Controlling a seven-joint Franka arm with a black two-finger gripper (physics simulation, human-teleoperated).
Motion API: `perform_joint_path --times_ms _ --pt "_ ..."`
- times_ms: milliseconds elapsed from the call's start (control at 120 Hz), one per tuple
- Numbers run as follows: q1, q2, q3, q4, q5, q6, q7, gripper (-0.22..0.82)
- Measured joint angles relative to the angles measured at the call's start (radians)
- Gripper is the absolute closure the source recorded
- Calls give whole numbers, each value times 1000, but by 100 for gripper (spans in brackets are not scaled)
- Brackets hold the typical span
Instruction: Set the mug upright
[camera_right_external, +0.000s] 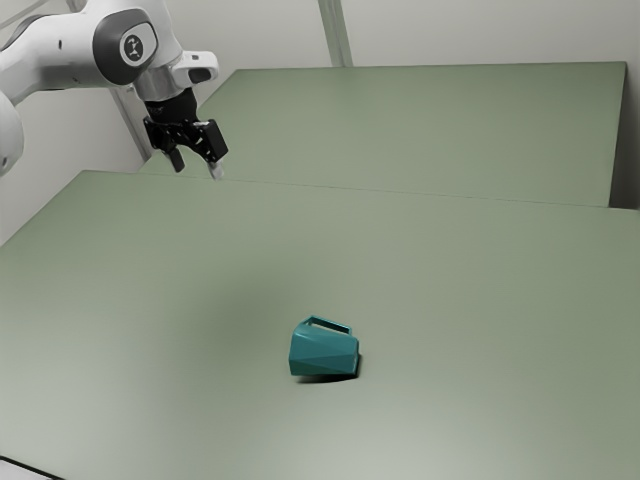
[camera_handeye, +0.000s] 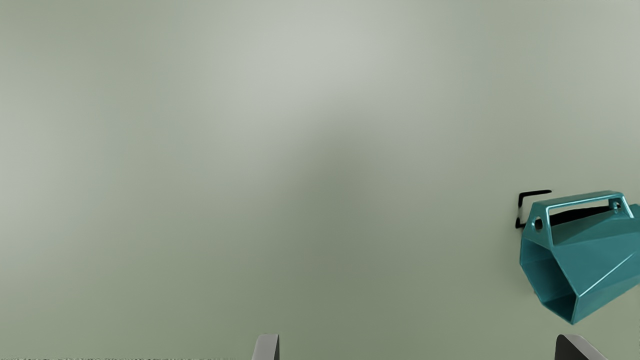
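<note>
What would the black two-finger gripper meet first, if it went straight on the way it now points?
The gripper would most likely meet the flat green tabletop; the teal faceted mug seems to lie beside that line, though depth is unclear.

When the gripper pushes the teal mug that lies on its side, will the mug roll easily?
Probably not very easily: the mug has flat facets, which should resist rolling, so it may slide first. Its crisp edges suggest a stiff body, and its glossy highlights hint at some slipperiness.
</note>
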Motion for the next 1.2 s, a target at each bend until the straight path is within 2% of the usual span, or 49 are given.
perform_joint_path --times_ms 300,467,625,717,808,992,1200 --pt "1 -6 0 -8 -5 -3 -32 0" --pt "-6 -73 -3 -115 -35 0 -46 0" --pt "-15 -172 -3 -303 -140 11 -60 0" --pt "-11 -254 -9 -446 -208 74 -71 0" --pt "-6 -290 -10 -548 -295 151 -74 0" --pt "-5 -291 -11 -753 -493 346 -26 0" --pt "-4 -280 -11 -864 -661 476 62 0"
